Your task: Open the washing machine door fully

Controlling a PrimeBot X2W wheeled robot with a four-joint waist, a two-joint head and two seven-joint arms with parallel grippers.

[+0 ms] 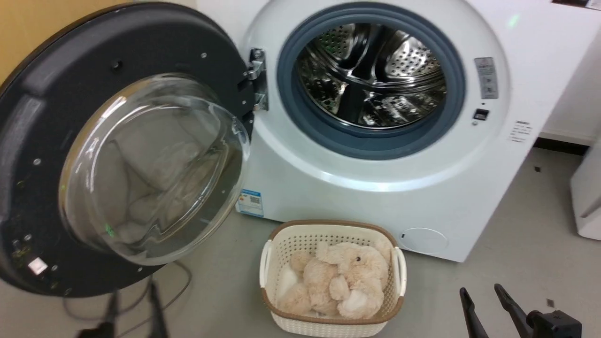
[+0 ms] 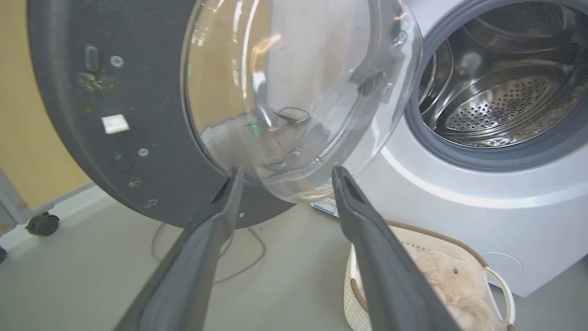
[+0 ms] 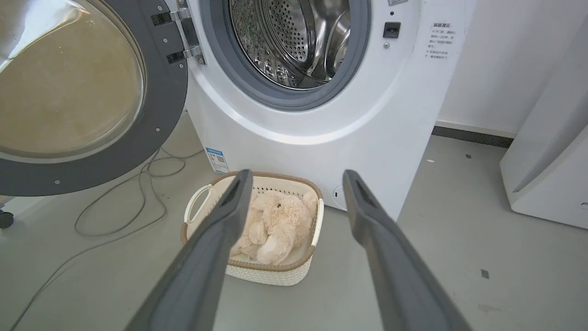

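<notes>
The washing machine door (image 1: 155,169), a glossy black disc with a bulging clear glass bowl, stands swung out to the left on its hinge (image 1: 257,80). The white washing machine (image 1: 375,188) shows its steel drum (image 1: 371,75) inside the grey rubber ring. My left gripper (image 2: 287,174) is open just below the glass bowl (image 2: 285,92), holding nothing; whether the fingertips touch it, I cannot tell. In the head view the left gripper (image 1: 133,293) is blurred under the door's lower rim. My right gripper (image 1: 481,289) is open at the lower right, well off the machine, pointing over the basket (image 3: 298,177).
A cream basket (image 1: 394,267) holding a beige plush toy (image 1: 342,281) sits on the floor before the machine. A thin cable (image 3: 115,216) loops on the floor under the door. A white appliance (image 3: 546,161) stands at the right. A caster wheel (image 2: 42,224) is by the yellow wall.
</notes>
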